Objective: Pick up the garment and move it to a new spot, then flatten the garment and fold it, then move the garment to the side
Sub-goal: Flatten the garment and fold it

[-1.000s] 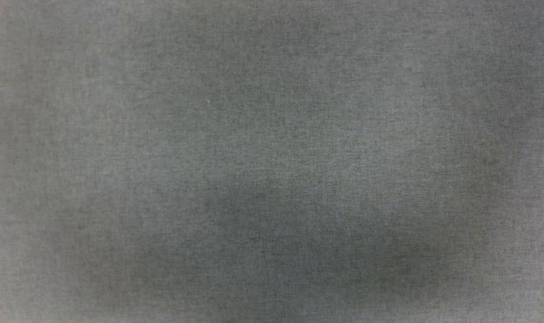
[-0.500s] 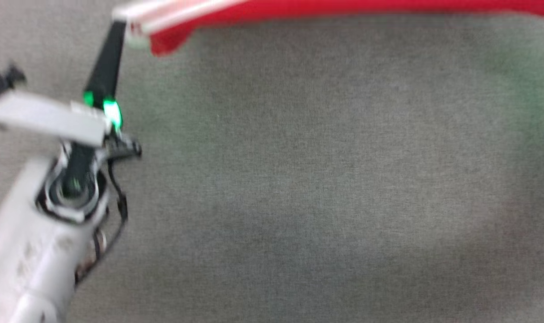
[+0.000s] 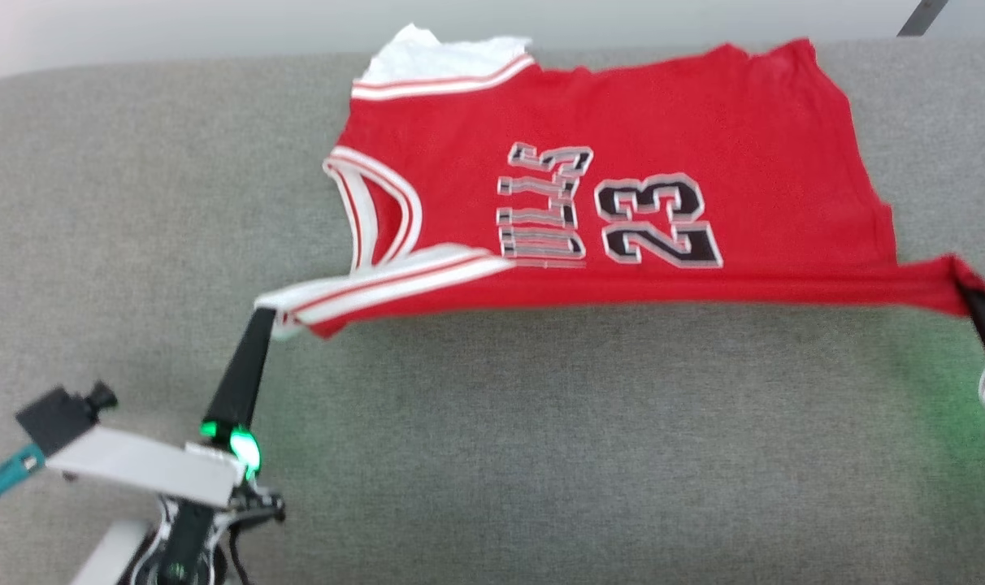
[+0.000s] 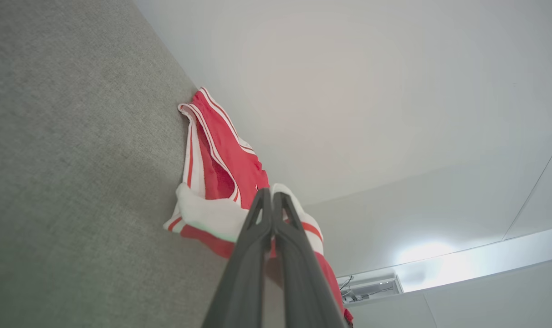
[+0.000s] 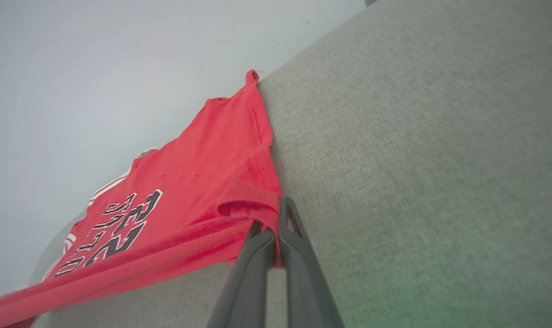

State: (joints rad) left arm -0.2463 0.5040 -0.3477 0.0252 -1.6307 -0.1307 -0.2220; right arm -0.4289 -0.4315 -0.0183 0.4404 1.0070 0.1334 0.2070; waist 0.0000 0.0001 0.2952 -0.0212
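So far I have the garment (image 3: 622, 203) spread over the grey counter (image 3: 541, 455), with its near edge pulled taut between my grippers. The left gripper (image 3: 262, 315) is pinched on a white sleeve and the right gripper (image 3: 967, 294) on a hem corner. Flattening looks underway; folding and moving aside are not yet done. I read "23"; the lettering beside it is too blurred.

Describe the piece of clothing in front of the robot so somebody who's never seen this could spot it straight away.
Look across the wide grey fabric surface toward its far edge by the pale wall. There lies the garment, a bright red jersey with short white sleeves, stretched between the left pincer and the right pincer. Its black number 23 and red-and-white striped trim set it apart.
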